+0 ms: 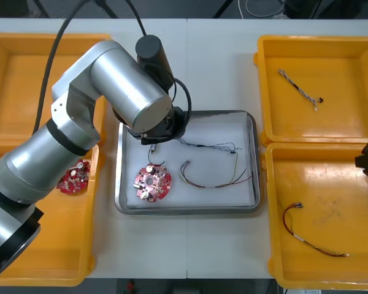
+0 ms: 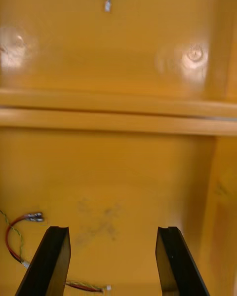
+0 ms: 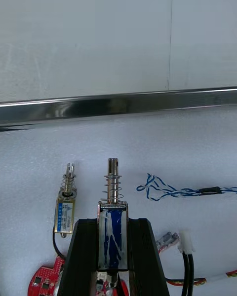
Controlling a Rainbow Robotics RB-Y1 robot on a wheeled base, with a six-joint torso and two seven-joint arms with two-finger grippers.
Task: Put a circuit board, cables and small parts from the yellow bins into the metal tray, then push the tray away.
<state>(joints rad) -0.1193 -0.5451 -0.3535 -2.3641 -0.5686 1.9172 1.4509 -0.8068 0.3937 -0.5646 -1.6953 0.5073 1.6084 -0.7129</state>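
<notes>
My left gripper (image 3: 112, 221) is shut on a small metal part (image 3: 113, 241) with a blue body and a spring plunger, held just above the white inside of the metal tray (image 1: 253, 160). A second small metal part (image 3: 65, 208) lies beside it. A round red circuit board (image 1: 152, 182), a twisted blue and white cable (image 3: 168, 191) and a red and yellow cable (image 1: 216, 179) also lie in the tray. My right gripper (image 2: 112, 256) stands open over the near right yellow bin (image 1: 356, 278), close to a red and yellow cable (image 2: 14, 234).
The far right yellow bin (image 1: 349, 55) holds a twisted blue and white cable (image 1: 300, 89). Another red circuit board (image 1: 73, 178) lies in the near left yellow bin (image 1: 61, 269). The bulky left arm (image 1: 104, 92) reaches over the left bins and the tray's far left corner.
</notes>
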